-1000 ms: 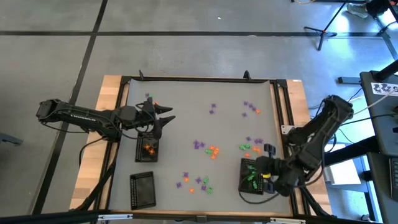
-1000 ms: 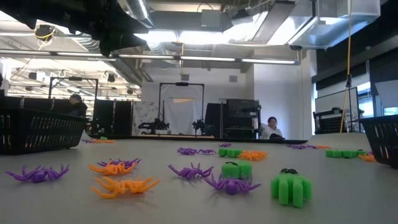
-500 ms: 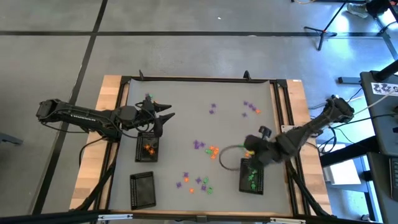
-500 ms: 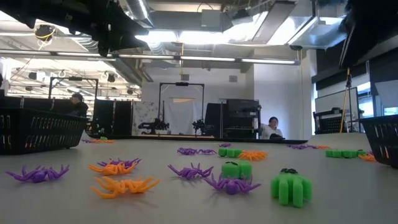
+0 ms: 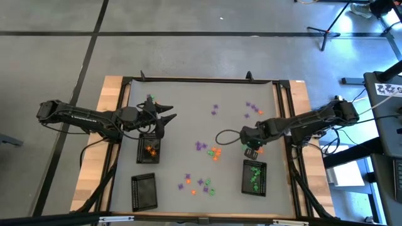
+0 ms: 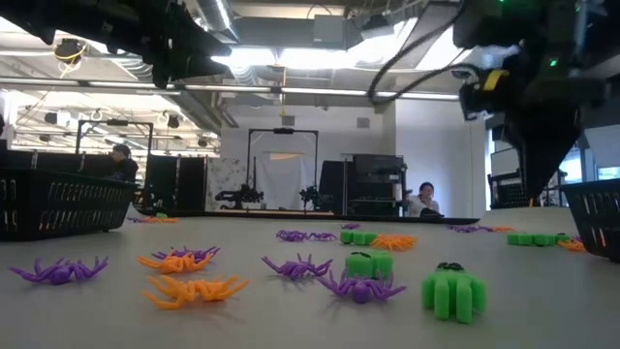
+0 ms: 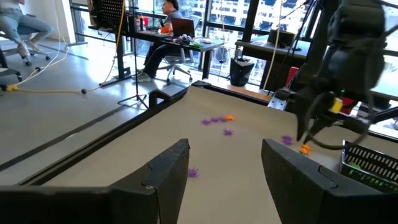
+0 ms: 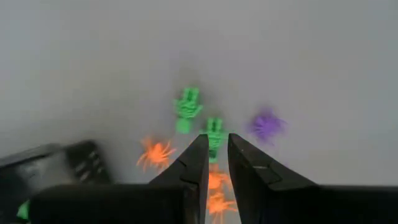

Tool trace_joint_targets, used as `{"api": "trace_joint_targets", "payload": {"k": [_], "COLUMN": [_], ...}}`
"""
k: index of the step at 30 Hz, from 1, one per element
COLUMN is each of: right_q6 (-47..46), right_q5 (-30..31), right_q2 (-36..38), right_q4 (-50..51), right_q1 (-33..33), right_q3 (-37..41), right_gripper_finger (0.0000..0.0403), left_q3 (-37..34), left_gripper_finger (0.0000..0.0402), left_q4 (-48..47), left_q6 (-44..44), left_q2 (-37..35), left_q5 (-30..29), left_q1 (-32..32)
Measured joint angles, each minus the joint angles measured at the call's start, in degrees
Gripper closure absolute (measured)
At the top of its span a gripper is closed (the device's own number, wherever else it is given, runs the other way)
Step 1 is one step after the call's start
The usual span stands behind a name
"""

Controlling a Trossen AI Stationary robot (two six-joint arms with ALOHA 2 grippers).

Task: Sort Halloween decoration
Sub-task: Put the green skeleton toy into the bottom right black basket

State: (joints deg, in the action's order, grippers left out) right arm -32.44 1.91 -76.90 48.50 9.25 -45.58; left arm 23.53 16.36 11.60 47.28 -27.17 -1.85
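Sorting partly done; green plastic trinkets (image 5: 254,176) fill the black mesh tray (image 5: 245,187) near the table's right edge; orange ones (image 5: 151,150) sit in the left-side tray (image 5: 142,157); many tiny orange, purple and green plastic trinkets (image 5: 214,152) remain loose mid-table; right gripper (image 5: 250,150) hovers there, fingers nearly closed, empty; left gripper (image 5: 168,113) open, idle.

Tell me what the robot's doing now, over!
Right gripper hovering over green trinket, fingers nearly together, nothing held. Left gripper open, waiting above orange tray. Green tray partly filled. Nothing in the way.
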Motion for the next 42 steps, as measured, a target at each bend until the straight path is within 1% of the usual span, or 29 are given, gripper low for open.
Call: {"api": "trace_joint_targets", "payload": {"k": [5, 8, 11, 15, 19, 21, 27, 32, 35, 42], "right_q6": [3.57, 4.71, 4.6, 4.55, 5.02, 5.39, 5.41, 5.37, 5.71, 5.76], "right_q5": [-1.99, -5.16, -7.54, -7.16, -4.06, -2.99, -3.01, -5.4, -7.01, -5.16], "right_q2": [0.0, -0.24, -0.24, -0.24, -0.28, -1.06, -6.08, -9.75, -10.94, -11.21], "right_q4": [-5.2, -8.0, -9.44, -9.43, -9.43, -9.46, -9.33, -9.8, -9.77, -9.18], "right_q1": [-3.37, -4.54, -4.8, -4.76, -4.76, -4.76, -4.78, -4.78, -4.78, -4.76], "right_q3": [1.7, 1.71, 1.72, 1.72, 1.72, 1.72, 1.72, 1.67, 1.65, 1.77], "right_gripper_finger": [0.034, 0.0318, 0.0283, 0.0243, 0.0222, 0.0219, 0.0221, 0.0221, 0.0221, 0.0221], "left_q3": [0.0, 0.0, 0.0, 0.0, 0.0, 0.0, 0.0, 0.0, 0.0, 0.0], "left_gripper_finger": [0.0208, 0.0208, 0.0208, 0.0208, 0.0208, 0.0208, 0.0208, 0.0208, 0.0208, 0.0208], "left_q4": [-0.04, -0.04, -0.05, -0.07, -0.07, -0.09, -0.1, -0.24, -0.26, -0.35], "left_q6": [0.0, 0.0, -0.01, -0.03, -0.02, -0.02, -0.07, -0.07, -0.07, -0.07], "left_q2": [0.0, 0.0, -0.01, 0.0, 0.0, 0.0, 0.0, 0.0, -0.01, 0.0], "left_q5": [-0.03, -0.03, -0.03, -0.03, -0.03, -0.03, -0.03, -0.03, -0.03, -0.03], "left_q1": [0.0, 0.0, -0.02, 0.0, 0.0, 0.0, -0.02, -0.02, -0.01, -0.01]}}
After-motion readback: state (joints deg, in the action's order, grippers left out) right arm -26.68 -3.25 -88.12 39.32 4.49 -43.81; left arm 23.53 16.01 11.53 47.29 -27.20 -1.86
